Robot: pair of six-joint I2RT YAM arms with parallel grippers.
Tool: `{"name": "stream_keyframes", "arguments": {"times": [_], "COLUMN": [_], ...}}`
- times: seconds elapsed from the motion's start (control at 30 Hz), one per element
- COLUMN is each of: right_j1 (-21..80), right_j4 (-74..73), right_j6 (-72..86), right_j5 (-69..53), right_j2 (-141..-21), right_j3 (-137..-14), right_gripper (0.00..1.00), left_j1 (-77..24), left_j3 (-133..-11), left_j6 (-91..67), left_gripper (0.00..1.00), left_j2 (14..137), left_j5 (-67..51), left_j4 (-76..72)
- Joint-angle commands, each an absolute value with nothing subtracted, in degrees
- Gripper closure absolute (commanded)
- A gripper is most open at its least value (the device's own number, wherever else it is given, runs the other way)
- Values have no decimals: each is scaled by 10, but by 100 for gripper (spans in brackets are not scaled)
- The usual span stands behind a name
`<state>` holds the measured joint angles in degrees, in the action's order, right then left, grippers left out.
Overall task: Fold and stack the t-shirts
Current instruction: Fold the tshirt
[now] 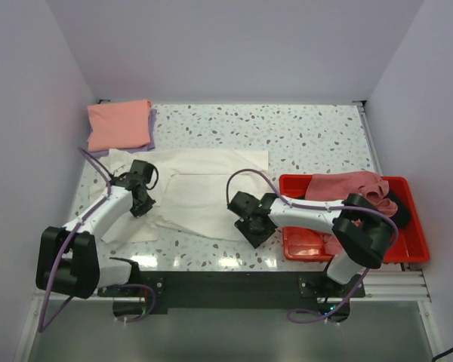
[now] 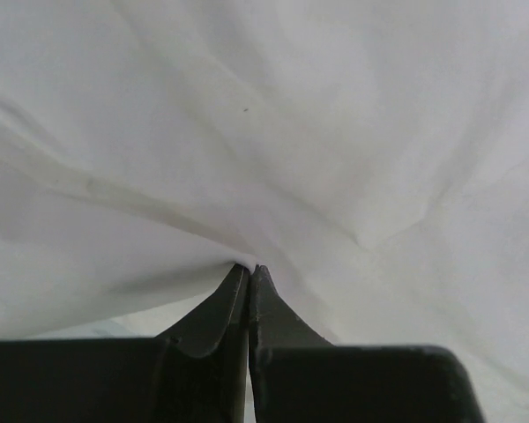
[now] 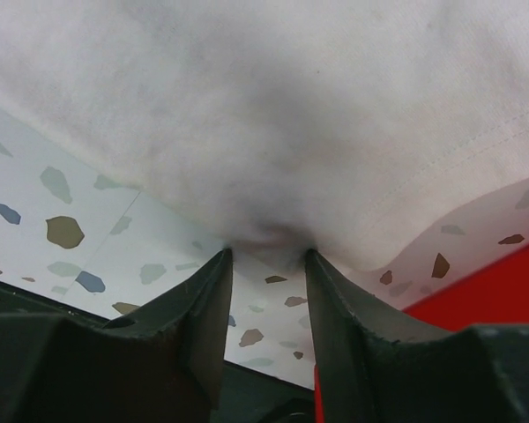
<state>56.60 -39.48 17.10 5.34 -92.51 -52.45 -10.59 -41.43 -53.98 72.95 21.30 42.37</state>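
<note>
The large cream-white t-shirt (image 1: 211, 188) lies partly folded in the middle of the table. My left gripper (image 1: 141, 202) is at its left edge, and in the left wrist view the gripper (image 2: 249, 269) is shut on a pinch of the cream cloth (image 2: 273, 132). My right gripper (image 1: 254, 226) is at the shirt's near right hem. In the right wrist view the gripper (image 3: 266, 256) is open, its tips touching the cream hem (image 3: 273, 115), which bunches slightly between them. A folded salmon-pink t-shirt (image 1: 119, 124) lies on a lavender one (image 1: 153, 119) at the back left.
A red plastic tray (image 1: 362, 247) stands at the right and holds a crumpled dusty rose t-shirt (image 1: 347, 185) and a black one (image 1: 402, 211). The tray's corner (image 3: 494, 282) is close to my right fingers. White walls enclose the speckled table (image 1: 309, 143).
</note>
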Motion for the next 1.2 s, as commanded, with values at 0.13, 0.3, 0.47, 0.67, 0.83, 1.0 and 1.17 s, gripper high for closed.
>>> {"name": "stream_keyframes", "arguments": {"times": [0.13, 0.3, 0.47, 0.67, 0.83, 1.0, 1.17], "right_j1": [552, 544, 541, 540, 539, 539, 539], "right_j4": [-370, -360, -353, -345, -338, -338, -338], "right_j6": [163, 157, 152, 150, 146, 139, 138], "right_j5": [65, 46, 32, 15, 1, 2, 2], "right_j2": [-935, -940, -941, -937, -930, -922, -910], "right_j3": [-548, -548, -544, -534, -531, -530, -526], "right_gripper": [69, 70, 72, 82, 90, 93, 93], "left_j1": [-109, -109, -109, -109, -108, -108, -108], "left_j3": [-487, -493, -472, -423, -339, -301, -282], "left_j6": [-456, -457, -482, -561, -656, -708, -729], "left_gripper": [88, 40, 0, 0, 0, 1, 5], "left_j2": [816, 824, 732, 645, 588, 546, 556], "left_j5": [220, 208, 201, 202, 185, 184, 190], "left_j4": [346, 350, 389, 491, 504, 493, 482]}}
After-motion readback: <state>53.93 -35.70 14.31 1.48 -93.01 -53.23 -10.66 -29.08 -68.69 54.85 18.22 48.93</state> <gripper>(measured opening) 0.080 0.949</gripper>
